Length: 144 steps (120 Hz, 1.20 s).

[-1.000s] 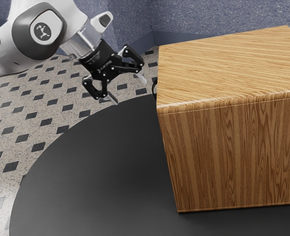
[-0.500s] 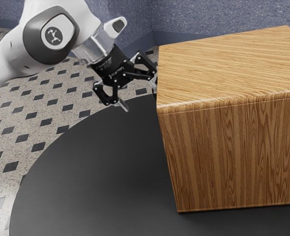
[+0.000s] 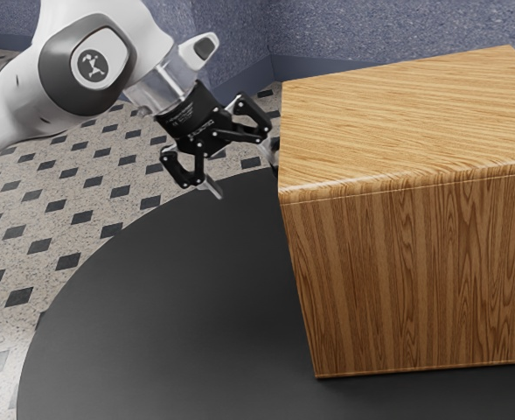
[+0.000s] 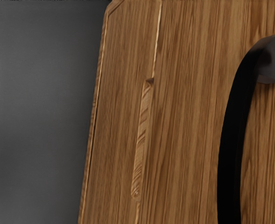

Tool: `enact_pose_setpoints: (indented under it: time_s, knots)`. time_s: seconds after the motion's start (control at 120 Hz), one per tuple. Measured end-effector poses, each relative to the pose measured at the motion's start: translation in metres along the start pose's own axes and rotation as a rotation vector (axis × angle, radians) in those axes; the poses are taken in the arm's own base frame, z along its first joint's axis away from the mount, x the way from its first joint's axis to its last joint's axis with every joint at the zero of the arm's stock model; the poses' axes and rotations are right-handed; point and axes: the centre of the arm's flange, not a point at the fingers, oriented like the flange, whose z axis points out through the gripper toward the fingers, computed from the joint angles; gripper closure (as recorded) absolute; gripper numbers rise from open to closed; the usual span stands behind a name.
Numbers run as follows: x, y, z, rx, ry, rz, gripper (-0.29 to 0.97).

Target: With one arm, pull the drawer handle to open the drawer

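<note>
Hangs with the gripper (image 3: 241,168) spread and empty before the drawer front (image 4: 184,116), the black handle (image 4: 228,154) just ahead, its long bar seemingly across the finger gap.

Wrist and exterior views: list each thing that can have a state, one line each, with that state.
gripper: open, fingers spread, beside the cabinet's front face, holding nothing.
drawer handle: ungripped, fixed to the drawer front.
drawer: not visibly pulled out; front looks about level with the frame.
cabinet: upright on the black table.
</note>
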Motion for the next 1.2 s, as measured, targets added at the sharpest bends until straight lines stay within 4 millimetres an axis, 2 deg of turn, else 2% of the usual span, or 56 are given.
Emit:
enact_pose_setpoints:
  time_s: [0.467, 0.775, 0.992, 1.2]
  knots:
    - [0.005, 0.0, -0.003, -0.018, 0.008, -0.01, 0.0]
    - [0.002, 0.005, 0.011, -0.015, -0.01, -0.003, 0.0]
    - [0.004, -0.001, 0.016, -0.007, -0.017, -0.014, 0.0]
    - [0.01, -0.009, 0.012, -0.007, -0.01, -0.03, 0.0]
